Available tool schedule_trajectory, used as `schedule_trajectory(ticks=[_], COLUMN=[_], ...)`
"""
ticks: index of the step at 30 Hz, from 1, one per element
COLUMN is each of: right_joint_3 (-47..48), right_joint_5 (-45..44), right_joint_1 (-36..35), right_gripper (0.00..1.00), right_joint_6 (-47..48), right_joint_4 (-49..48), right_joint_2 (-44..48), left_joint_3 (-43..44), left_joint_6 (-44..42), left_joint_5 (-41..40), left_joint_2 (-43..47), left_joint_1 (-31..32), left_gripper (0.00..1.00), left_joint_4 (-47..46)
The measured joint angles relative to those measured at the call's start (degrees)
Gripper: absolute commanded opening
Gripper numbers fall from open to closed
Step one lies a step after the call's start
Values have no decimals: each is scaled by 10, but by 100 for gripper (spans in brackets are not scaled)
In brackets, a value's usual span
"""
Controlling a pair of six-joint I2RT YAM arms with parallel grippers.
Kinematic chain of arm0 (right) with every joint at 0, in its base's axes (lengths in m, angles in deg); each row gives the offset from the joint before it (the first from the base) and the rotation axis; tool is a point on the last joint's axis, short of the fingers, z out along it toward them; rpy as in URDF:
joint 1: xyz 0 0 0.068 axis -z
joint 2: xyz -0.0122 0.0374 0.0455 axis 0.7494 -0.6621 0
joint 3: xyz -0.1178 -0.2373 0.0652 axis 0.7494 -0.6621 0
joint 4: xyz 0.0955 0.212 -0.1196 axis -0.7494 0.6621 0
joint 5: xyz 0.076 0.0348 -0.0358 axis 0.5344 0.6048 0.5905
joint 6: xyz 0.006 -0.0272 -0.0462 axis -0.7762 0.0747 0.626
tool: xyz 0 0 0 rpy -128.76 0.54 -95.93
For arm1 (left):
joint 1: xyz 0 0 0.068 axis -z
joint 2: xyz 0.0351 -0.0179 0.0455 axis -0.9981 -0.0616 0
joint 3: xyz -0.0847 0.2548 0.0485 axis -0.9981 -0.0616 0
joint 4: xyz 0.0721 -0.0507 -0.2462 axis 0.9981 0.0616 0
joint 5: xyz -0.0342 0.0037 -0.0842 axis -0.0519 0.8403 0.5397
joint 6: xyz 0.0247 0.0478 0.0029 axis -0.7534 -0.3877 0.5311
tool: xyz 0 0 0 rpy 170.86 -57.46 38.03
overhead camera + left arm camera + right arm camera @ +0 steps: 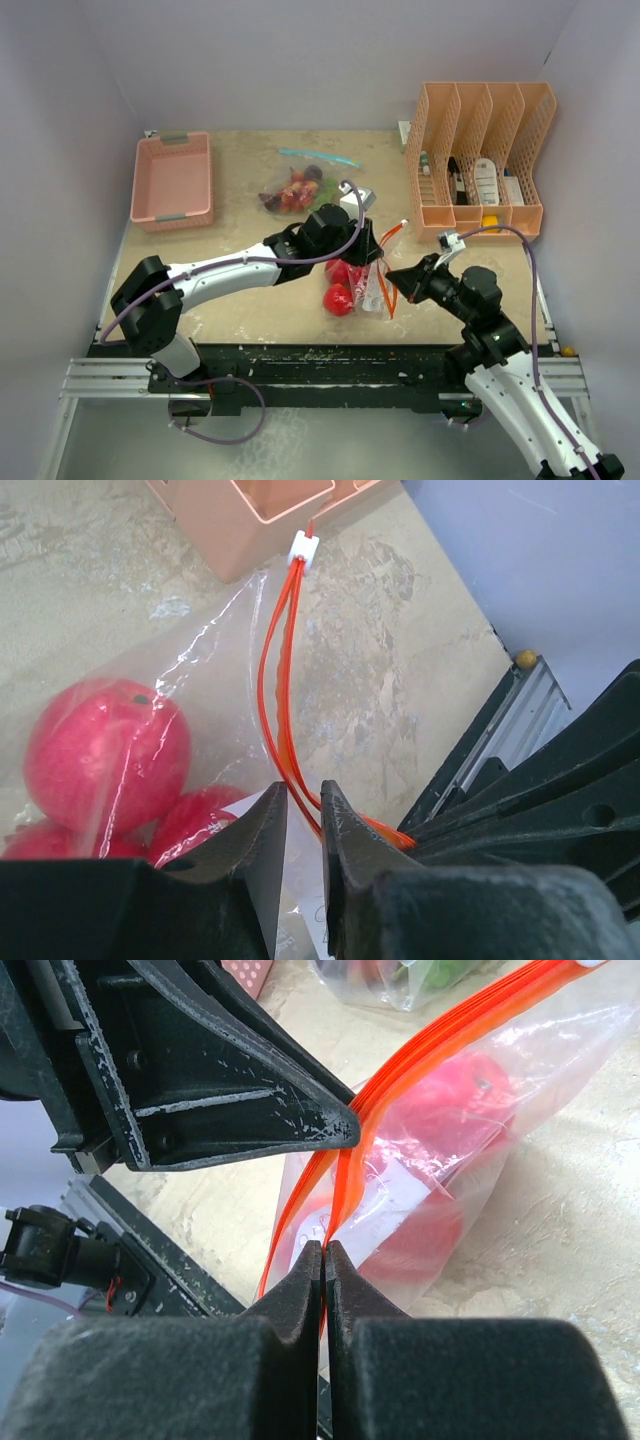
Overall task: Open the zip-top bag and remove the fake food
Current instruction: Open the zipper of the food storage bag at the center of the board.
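Observation:
A clear zip-top bag [375, 290] with an orange zip strip [285, 680] and a white slider [303, 548] hangs between my two grippers near the table's front middle. Inside it are round red fake food balls [338, 298], also in the left wrist view [105, 750] and the right wrist view [460, 1100]. My left gripper [368, 258] is closed to a narrow gap on the bag's orange edge [298, 802]. My right gripper [392, 278] is shut on the other orange lip [323, 1250]. The two orange lips part below the left fingertip [340, 1130].
A second bag [298, 190] with a blue zip and mixed toy fruit lies behind. A pink basket [172, 180] stands at the back left. An orange file organizer [480, 160] stands at the back right. A small silver camera sits on the left wrist.

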Motion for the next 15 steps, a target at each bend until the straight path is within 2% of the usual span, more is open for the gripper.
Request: schedule_trajectory(ticks=[3,5,9,15], right_joint_3=[2,4,4,4], right_joint_5=[-8,-9,-11,-26], right_joint_1=[0,0,0,0], right_gripper=[0,0,0,0], right_joint_6=[0,0,-1,-8], right_joint_4=[3,5,9,12], right_joint_2=[0,0,0,7], left_joint_3=[0,-3,-12,-19], left_joint_6=[0,0,0,0], left_joint_5=[-2,-2,-4,-6], left_joint_2=[0,2,5,5], left_joint_1=[-1,-2,-3,-5], left_gripper=[25,34,44,46], left_joint_4=[0,-2,-2,-1])
